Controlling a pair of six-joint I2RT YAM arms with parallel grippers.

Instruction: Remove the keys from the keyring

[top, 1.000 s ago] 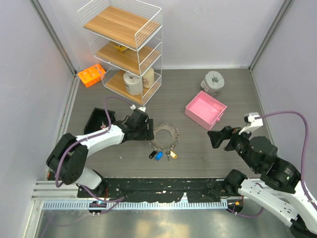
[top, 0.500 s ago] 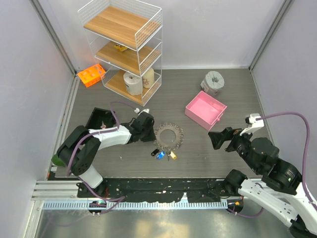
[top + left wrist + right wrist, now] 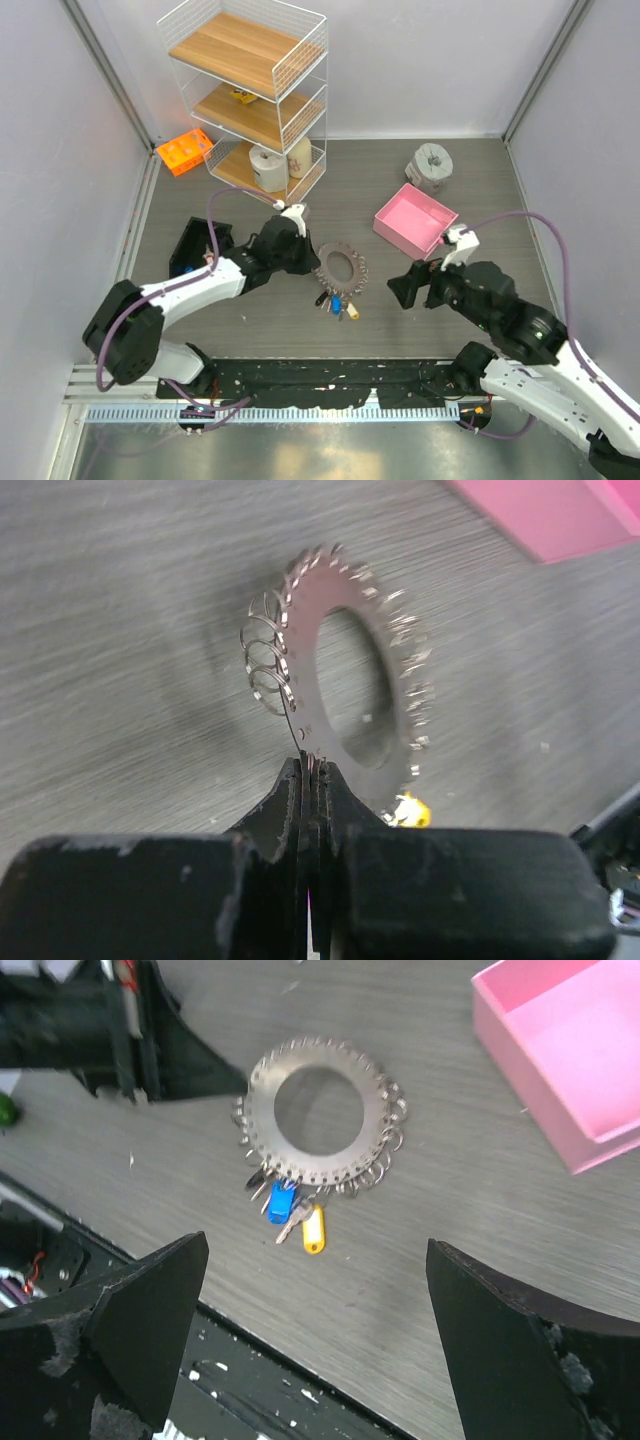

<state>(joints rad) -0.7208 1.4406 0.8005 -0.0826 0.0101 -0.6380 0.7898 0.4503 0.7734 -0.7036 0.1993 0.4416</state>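
Note:
The keyring [image 3: 322,262] is a silvery toothed disc with a round hole and small wire rings along its rim. It stands tilted in the left wrist view [image 3: 305,640]. My left gripper [image 3: 308,260] is shut on its left edge, jaws pressed together on the rim [image 3: 312,770]. The keys [image 3: 338,303] hang in a cluster from the ring's near side, with blue and yellow heads [image 3: 290,1210]; only the yellow head [image 3: 411,810] shows past the left jaws. My right gripper [image 3: 412,288] stands wide open and empty, just right of the ring and above the keys [image 3: 316,1260].
A pink box [image 3: 415,222] lies right of the ring, close behind my right gripper [image 3: 560,1050]. A grey tape roll [image 3: 431,163] stands behind it. A white wire shelf [image 3: 250,95] and an orange rack [image 3: 185,152] stand at the back left. A black tray [image 3: 195,245] lies by the left arm.
My left gripper has shut on the ring's left edge and tipped the ring up. The right arm has swung left, closer to the ring and keys.

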